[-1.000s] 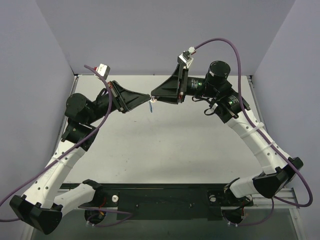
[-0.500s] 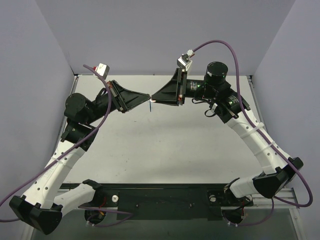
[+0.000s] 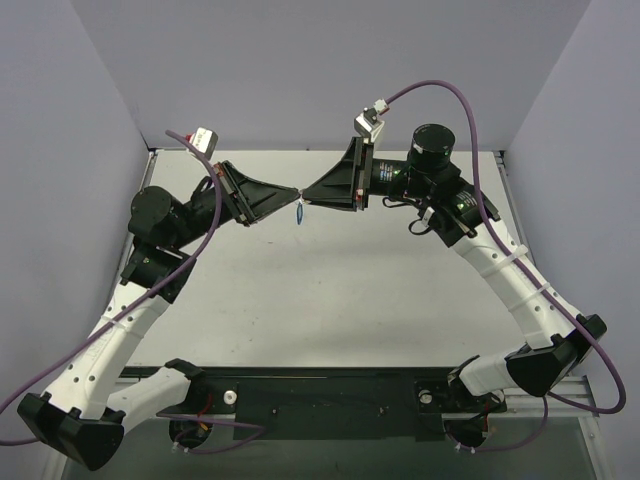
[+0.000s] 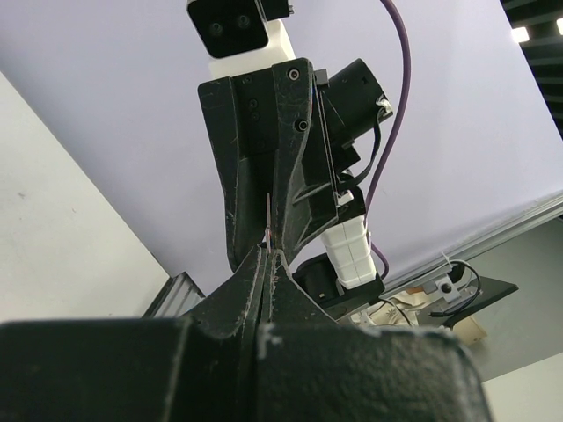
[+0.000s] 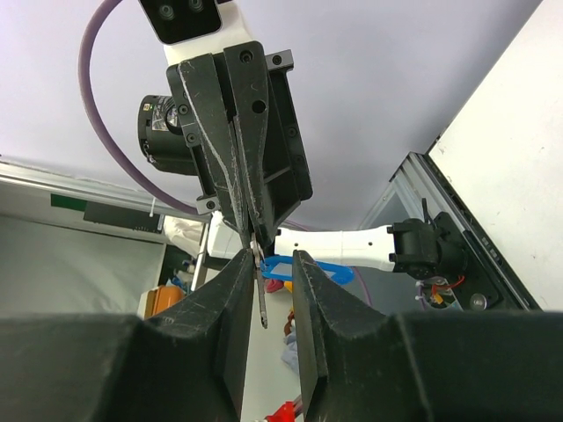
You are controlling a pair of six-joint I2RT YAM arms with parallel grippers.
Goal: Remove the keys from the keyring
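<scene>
The two arms are reaching in from either side and meeting tip to tip in the air above the tabletop [image 3: 330,290], close to its far edge and about midway between its left and right edges.

The left gripper [image 3: 297,192] is pointing toward the right edge with its fingers pressed tightly together. They are pinching one end of the key [image 5: 261,299], which shows only as a thin silver sliver seen edge-on. The key is sticking straight out from those closed tips toward the other arm.

The right gripper [image 3: 307,193] is pointing back toward the left edge. Its fingers [image 5: 237,299] are standing partly apart with a clear gap between them. The free end of the key is lying inside that gap, close to one finger, and whether it is touching that finger cannot be told. The other finger is standing clear of it, so this gripper is clamping nothing.

The keyring [image 3: 300,212] is hanging just below the meeting fingertips, off the tabletop, with its blue loop [image 5: 299,267] dangling downward. Where it is sitting on the key cannot be told.

A purple cable [image 3: 455,95] is arching over the right arm.
</scene>
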